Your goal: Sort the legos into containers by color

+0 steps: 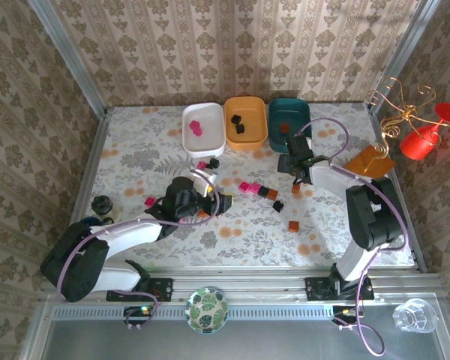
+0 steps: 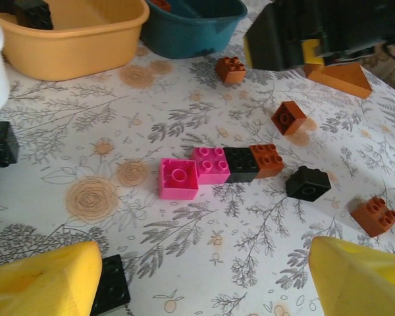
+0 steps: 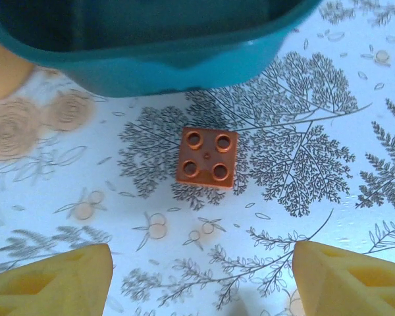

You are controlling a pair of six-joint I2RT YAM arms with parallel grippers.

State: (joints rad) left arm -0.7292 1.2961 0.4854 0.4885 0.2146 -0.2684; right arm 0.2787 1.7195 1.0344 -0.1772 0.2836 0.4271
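Three trays stand at the back: white (image 1: 202,139), orange-yellow (image 1: 256,139) and dark teal (image 1: 303,114). Pink, black and orange-brown legos lie in them by color. My right gripper (image 3: 204,283) is open over an orange-brown lego (image 3: 207,157) on the table just before the teal tray (image 3: 158,59); nothing sits between its fingers. My left gripper (image 2: 207,283) is open and empty near mid-table. Ahead of it lies a row of two pink legos (image 2: 179,178), a black one (image 2: 241,164) and an orange-brown one (image 2: 266,160). A black lego (image 2: 112,284) lies on the table below its left finger.
More loose legos lie right of the row: black (image 2: 308,182) and orange-brown (image 2: 375,216). An orange card (image 1: 369,160) and a red goblet (image 1: 427,135) on a wire stand sit at the right. A dark mug (image 1: 101,204) stands at the left edge, a green bowl (image 1: 207,309) in front.
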